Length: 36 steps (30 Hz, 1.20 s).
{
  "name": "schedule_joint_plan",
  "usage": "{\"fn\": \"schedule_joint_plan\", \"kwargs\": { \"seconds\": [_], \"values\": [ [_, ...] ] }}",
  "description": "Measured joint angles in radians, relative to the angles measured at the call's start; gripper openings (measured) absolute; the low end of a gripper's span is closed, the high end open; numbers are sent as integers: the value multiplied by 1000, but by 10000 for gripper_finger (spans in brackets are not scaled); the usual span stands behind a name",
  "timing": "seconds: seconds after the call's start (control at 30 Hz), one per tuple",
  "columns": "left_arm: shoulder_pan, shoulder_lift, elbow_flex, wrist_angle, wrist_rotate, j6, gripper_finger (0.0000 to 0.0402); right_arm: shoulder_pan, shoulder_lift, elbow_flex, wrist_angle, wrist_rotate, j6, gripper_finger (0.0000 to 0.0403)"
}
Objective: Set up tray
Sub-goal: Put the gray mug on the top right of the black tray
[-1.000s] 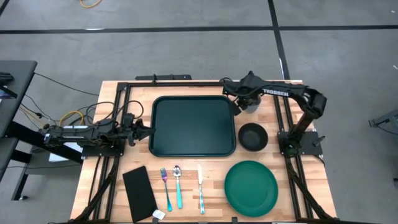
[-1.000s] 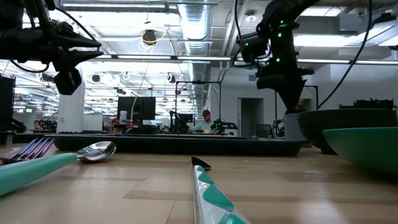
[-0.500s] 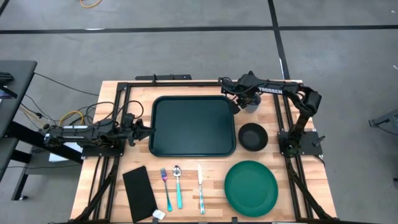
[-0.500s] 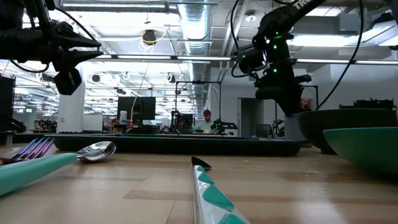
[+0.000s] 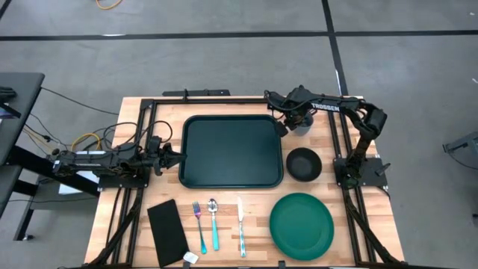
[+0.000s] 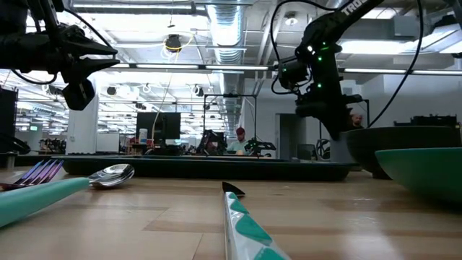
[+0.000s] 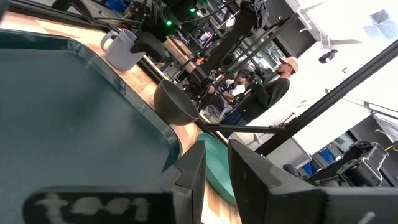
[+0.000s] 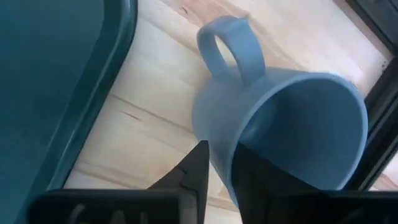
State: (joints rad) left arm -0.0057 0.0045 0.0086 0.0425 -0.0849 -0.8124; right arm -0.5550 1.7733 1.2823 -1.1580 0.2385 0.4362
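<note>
Bright even overhead light; soft shadows on worktop [image 5: 254, 187]; low view: knife [image 6: 245, 224] blurred near camera; ceiling lamps glare.

I note the table [image 5: 131, 224] is pale wood with visible grain and a smooth finish. The tray [image 5: 231, 149] looks like dark green plastic, faintly glossy along its rim. The mug [image 8: 283, 124] reads as smooth, matt pale-blue ware. The bowl [image 5: 304, 164] is dark and matt. The plate [image 5: 301, 226] looks like smooth green plastic. The spoon [image 6: 112, 174] bowl is polished metal.
</note>
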Motion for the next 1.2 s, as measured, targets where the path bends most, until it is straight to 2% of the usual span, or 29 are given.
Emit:
{"fn": "schedule_joint_plan", "kwargs": {
  "seconds": [0.13,0.4,0.53,0.7,1.0,1.2],
  "values": [
    [0,0,0,0,0,0,57,-4,0,0,2,-5,-2,8],
    [0,0,0,0,0,4,57,-12,-6,14,-34,-3,-3,5],
    [0,0,0,0,0,4,57,9,-56,69,-51,-4,-2,3],
    [0,0,0,0,0,4,57,75,-94,200,-70,-34,27,2],
    [0,0,0,0,-1,19,57,203,40,462,-106,-69,-7,1],
    [0,0,0,0,-3,40,57,209,161,512,-109,-92,-53,1]
  ]
}}
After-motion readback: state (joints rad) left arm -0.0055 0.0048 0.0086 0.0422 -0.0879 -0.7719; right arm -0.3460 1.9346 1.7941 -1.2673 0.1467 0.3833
